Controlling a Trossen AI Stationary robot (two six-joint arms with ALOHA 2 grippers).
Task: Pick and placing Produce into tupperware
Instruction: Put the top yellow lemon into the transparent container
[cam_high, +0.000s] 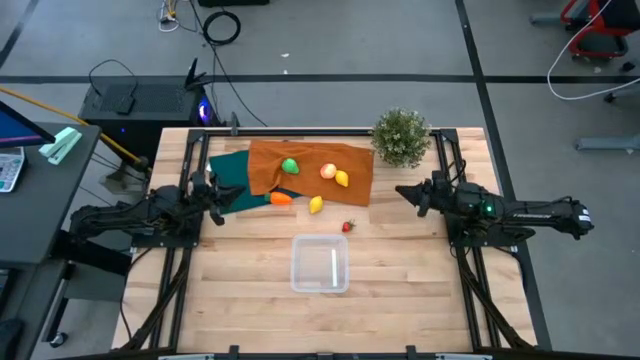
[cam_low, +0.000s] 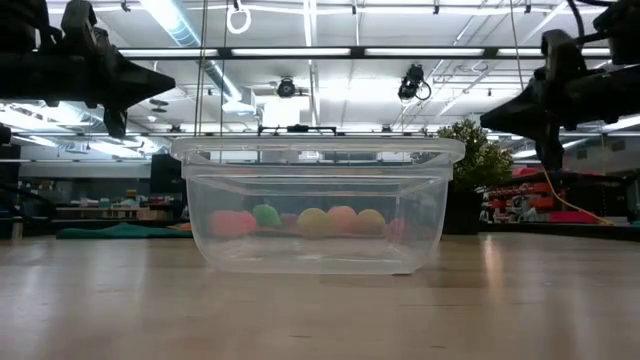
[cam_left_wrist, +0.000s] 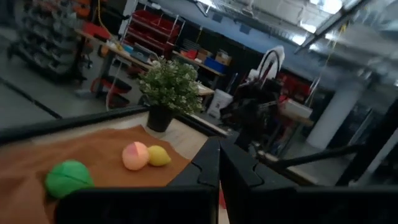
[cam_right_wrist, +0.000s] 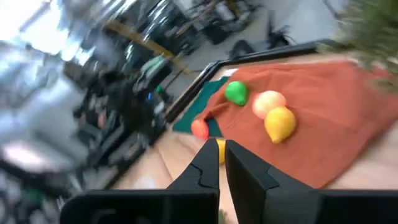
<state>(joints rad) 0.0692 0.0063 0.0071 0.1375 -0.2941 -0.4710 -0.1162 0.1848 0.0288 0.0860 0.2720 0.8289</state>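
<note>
The clear tupperware (cam_high: 320, 263) stands on the wooden table toward the near edge; the low view shows its wall (cam_low: 315, 205) with produce seen through it. On the orange cloth (cam_high: 310, 155) lie the green round one (cam_high: 290, 166), the apple (cam_high: 328, 171) and a lemon (cam_high: 342, 179). The carrot (cam_high: 282, 198), the second lemon (cam_high: 316, 205) and the strawberry (cam_high: 348, 226) lie off the cloth's near edge. My left gripper (cam_high: 218, 192) hovers shut left of the produce. My right gripper (cam_high: 402, 191) hovers shut on its right.
A bushy potted plant (cam_high: 401, 137) stands at the far right corner, just behind the right arm. A dark green cloth (cam_high: 228, 170) lies under the orange cloth's left end. Bare wood stretches between the produce and the tupperware and on both sides of it.
</note>
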